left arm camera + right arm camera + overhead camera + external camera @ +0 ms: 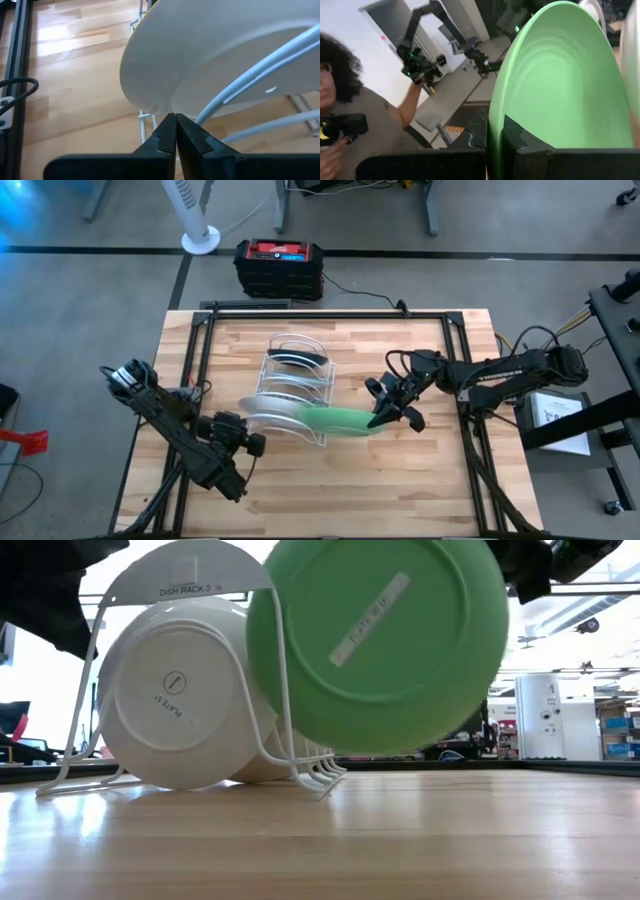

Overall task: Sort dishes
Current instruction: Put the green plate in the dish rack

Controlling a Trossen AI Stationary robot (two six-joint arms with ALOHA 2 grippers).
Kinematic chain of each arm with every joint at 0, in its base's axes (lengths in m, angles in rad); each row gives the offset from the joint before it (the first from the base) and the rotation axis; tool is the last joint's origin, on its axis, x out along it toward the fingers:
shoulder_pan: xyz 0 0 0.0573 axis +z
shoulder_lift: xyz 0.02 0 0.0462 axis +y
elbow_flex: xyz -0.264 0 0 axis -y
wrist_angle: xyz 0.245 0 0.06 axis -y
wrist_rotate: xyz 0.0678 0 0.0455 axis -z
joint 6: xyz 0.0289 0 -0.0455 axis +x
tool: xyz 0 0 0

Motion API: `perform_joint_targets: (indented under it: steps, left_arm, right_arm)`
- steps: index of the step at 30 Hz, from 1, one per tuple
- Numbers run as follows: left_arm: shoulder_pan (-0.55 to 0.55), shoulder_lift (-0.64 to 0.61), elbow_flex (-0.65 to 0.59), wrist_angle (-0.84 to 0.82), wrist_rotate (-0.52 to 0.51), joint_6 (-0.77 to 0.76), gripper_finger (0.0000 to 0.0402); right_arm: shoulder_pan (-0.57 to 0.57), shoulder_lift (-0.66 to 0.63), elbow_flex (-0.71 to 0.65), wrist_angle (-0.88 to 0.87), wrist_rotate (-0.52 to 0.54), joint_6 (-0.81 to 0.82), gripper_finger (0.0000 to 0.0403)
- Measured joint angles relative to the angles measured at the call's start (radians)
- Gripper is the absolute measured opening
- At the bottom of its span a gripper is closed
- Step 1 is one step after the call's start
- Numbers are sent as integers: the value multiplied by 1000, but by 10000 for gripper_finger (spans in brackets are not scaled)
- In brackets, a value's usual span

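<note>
A white wire rack stands mid-table. A dark plate stands on edge in a far slot. A white plate stands on edge in a near slot, its underside toward the table's near edge. My right gripper, on the rack's right, is shut on a plain light green plate whose left part sits behind a rack wire. My left gripper is shut, near and left of the rack, its tips beside the white plate's upper left rim. My left gripper's shut tips sit at the upper left rim of the white plate, slanting down from the table's near left; whether they touch it I cannot tell. My right gripper pinches the green plate's rim between its two fingers, one on each face. The fingers come about level from the table's right. The plate stands on edge, tilted, its lower rim clear of the table.
Black frame rails run along the table's left and right sides. A black and red box sits beyond the far edge. Bare wood lies along the near edge. A person shows in the room beyond.
</note>
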Motion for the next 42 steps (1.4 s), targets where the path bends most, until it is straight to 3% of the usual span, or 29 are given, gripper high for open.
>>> perform_joint_targets:
  steps: [8,19,36,42]
  left_arm:
    - [0,8,-12,37,-33,1,0]
    - [1,42,0,102,-40,-6,0]
    - [1,43,0,118,-32,-2,0]
    - [2,43,0,121,-32,-2,0]
  right_arm:
    - [2,5,33,-11,9,8,0]
    - [-3,11,49,-12,119,124,0]
    - [-6,11,49,-61,134,-68,0]
    - [-6,11,49,-63,151,-70,2]
